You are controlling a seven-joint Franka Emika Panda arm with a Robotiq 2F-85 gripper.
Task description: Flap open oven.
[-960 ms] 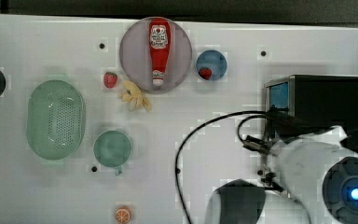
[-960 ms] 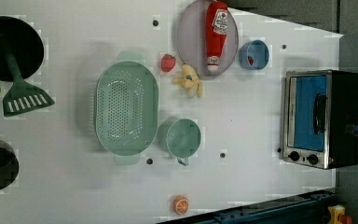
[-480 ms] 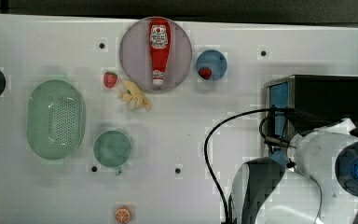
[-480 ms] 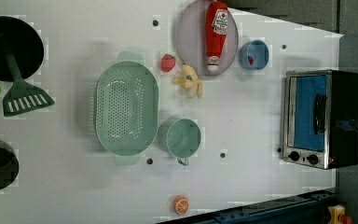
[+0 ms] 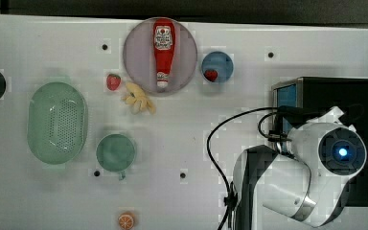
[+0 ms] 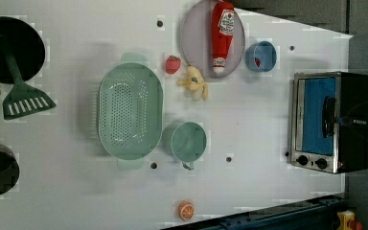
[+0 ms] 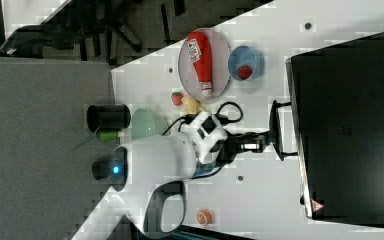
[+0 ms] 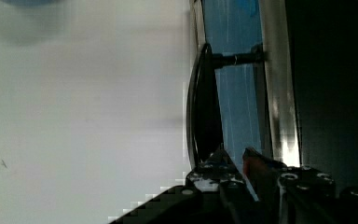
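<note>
The top view looks straight down on the white desk (image 5: 182,143) from high above me. The left view looks down too, from farther off. Both see the oven (image 5: 335,96) and the red bottle (image 5: 163,51). The right view looks from behind the oven. My wrist view sits very close to its door.

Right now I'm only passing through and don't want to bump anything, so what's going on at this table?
A robot arm is working at the toaster oven, whose glass door looks closed. Its gripper sits at the black door handle, the fingers set near the bar in the wrist view; whether they grip it I can't tell. A ketchup bottle lies on a plate, untouched.
</note>
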